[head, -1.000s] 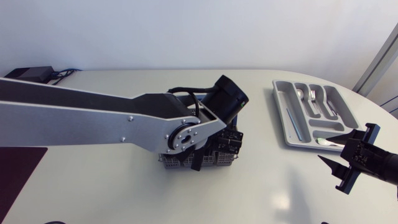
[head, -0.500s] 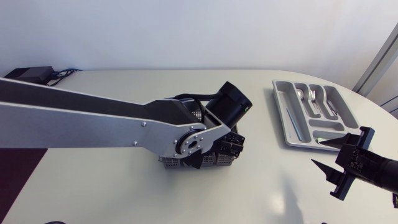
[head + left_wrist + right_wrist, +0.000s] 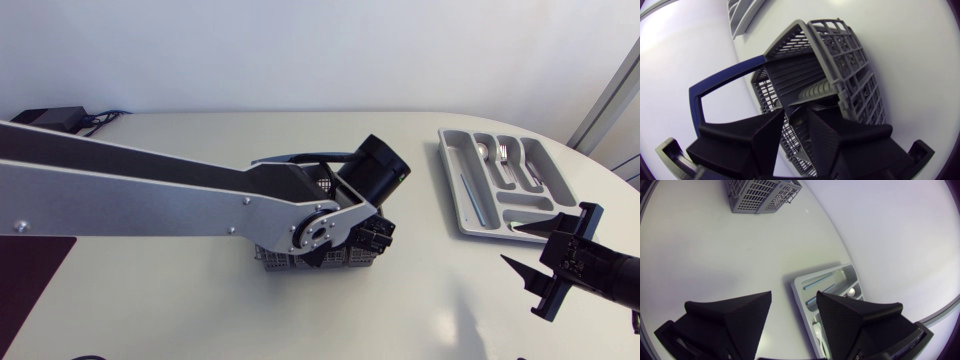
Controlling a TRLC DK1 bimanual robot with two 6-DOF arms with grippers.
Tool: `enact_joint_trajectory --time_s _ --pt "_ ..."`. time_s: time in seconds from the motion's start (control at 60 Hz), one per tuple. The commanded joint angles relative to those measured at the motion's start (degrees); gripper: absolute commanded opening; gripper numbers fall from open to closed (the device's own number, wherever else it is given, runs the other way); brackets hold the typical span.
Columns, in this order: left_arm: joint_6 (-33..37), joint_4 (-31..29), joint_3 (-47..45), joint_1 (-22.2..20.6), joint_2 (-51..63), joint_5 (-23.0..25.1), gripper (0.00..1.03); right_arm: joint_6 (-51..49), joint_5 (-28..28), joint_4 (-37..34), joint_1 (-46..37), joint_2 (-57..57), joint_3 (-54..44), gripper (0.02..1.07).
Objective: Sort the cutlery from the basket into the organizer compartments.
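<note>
White table [image 3: 430, 300], left arm [image 3: 150, 190] now farther right over basket [image 3: 300, 262].

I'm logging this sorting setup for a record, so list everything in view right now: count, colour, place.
table: one, white, under everything
basket: one, grey mesh with a dark blue handle, mid-table
organizer: one, light grey, far right part of the table
fork: one, silver, in a far organizer compartment
spoon: one, silver, in the organizer beside the fork
black box: one, with cables, far left corner of the table
left gripper: one, black, reaching down into the basket
right gripper: one, black, open and holding nothing, above the table by the organizer's near end
</note>
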Motion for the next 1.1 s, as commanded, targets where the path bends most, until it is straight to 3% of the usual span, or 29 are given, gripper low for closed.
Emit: enact_joint_trajectory --time_s 0.0,0.2,0.467,0.65,0.817,1.083 --pt "2.46 0.03 1.16 0.42 1.52 -1.45 0.33 1.09 0.03 -1.0 0.55 -0.47 -1.31 0.68" --pt "2.38 -5.16 1.51 0.6 0.81 -1.98 0.26 1.09 -0.06 -1.09 0.55 -0.74 -1.05 0.68" --pt "1.94 -9.37 2.39 0.6 0.64 -1.89 0.25 1.36 0.03 -1.27 0.55 -1.27 -1.13 0.68" --pt "0.62 -16.05 4.76 0.42 0.29 -1.63 0.24 1.36 -0.15 -1.27 0.55 -1.53 -1.05 0.68" --pt "0.97 -21.33 6.08 0.33 -0.33 0.57 0.17 1.53 -0.24 -1.88 0.55 -2.41 -1.05 0.68" --pt "3.25 -23.17 4.76 0.86 0.46 1.36 0.13 1.53 -0.24 -2.06 0.55 -2.94 -1.05 0.68"
